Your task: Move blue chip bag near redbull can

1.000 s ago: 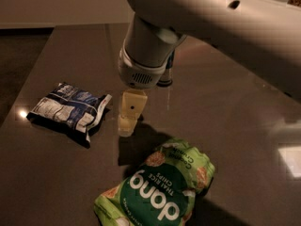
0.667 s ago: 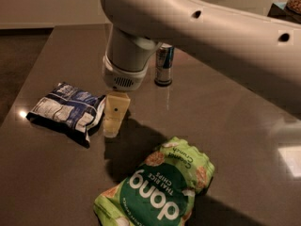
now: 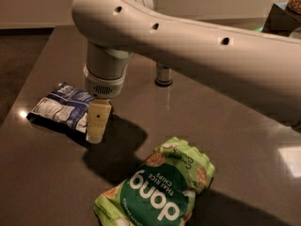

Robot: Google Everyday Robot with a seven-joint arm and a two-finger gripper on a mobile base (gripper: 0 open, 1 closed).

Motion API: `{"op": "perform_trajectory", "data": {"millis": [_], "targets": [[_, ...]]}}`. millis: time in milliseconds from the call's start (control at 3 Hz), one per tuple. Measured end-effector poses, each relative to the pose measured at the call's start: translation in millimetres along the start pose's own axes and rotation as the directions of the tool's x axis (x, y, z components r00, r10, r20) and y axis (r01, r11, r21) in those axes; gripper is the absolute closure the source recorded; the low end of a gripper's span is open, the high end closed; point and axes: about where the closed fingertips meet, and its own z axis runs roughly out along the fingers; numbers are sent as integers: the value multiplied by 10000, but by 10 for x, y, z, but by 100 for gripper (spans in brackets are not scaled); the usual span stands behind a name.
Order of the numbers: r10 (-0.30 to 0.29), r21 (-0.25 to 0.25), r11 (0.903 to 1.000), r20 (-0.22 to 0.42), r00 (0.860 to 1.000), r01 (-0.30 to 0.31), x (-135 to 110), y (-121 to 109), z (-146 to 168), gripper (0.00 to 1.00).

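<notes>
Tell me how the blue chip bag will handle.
The blue chip bag looks crinkled and flat, so probably floppy and light. Its glossy foil may slip. The gripper beside its edge would probably slide it rather than tip it.

arm (image 3: 202, 36): stretches in from the right edge of the counter (image 3: 235, 140) | wrist (image 3: 104, 74): vertical | gripper (image 3: 95, 136): pointing down, low, near left edge

Matt end effector (image 3: 95, 133) — beside foil bag (image 3: 59, 108)
</notes>
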Motion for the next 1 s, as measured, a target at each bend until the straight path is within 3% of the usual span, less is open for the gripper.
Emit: {"op": "perform_trajectory", "data": {"millis": [333,1000], "targets": [[-208,-341,9992,5,9998,208,-93,35,83,16],[-172,-457,9988,255,9995,184,-19,90,-96,63]]}}
